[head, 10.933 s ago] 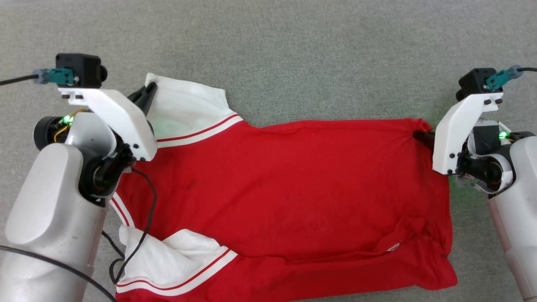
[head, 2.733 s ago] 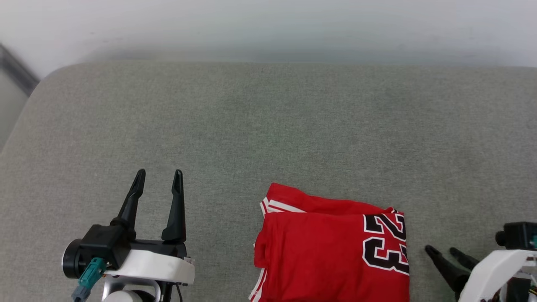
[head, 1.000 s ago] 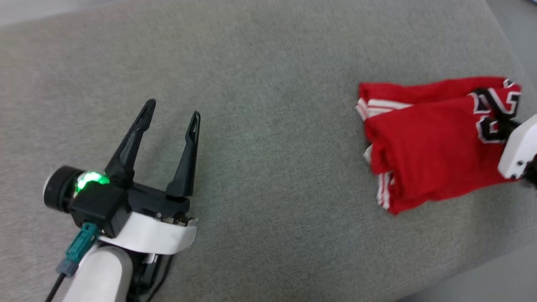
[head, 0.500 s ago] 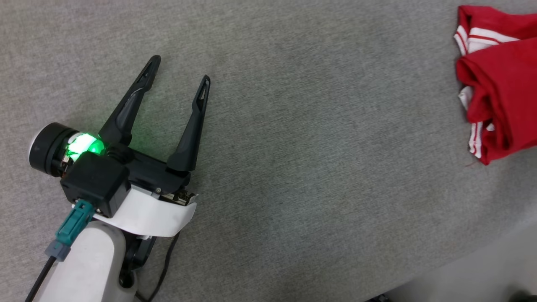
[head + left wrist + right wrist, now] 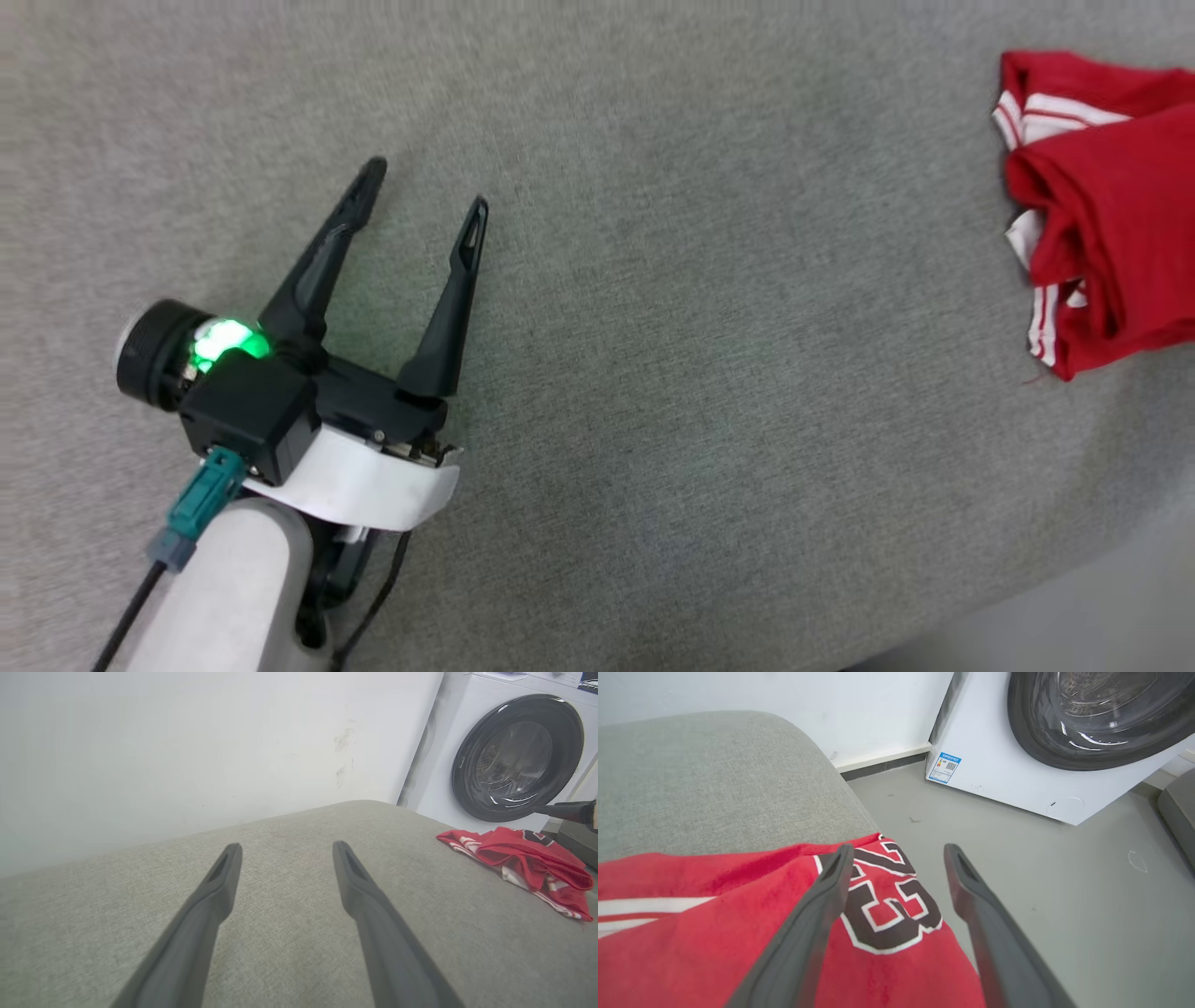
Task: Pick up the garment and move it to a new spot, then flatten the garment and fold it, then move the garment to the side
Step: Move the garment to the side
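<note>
So, quick rundown. The folded red jersey shirt with white striped trim and black "23" lettering lies at the far right end of the grey fabric-covered bench. It's cut off by the right edge of the head view. It sits as a slightly rumpled bundle, with the red-and-white trim poking out on the side facing the middle of the bench.

The left gripper hovers over bare bench fabric, well apart from the shirt. Its two long dark fingers are spread wide with nothing between them. A green light glows on its wrist. The left wrist view shows the same thing: left gripper wide, bench below, shirt off to the right. A white front-loading washing machine stands behind the shirt, beside a plain white wall.

The right gripper is right above the shirt, also spread wide and clamping nothing. One finger crosses over the "23" and the other sits over the grey floor. The numbered end of the shirt lies right at the straight end edge of the bench, and the washing machine stands just past it.
</note>
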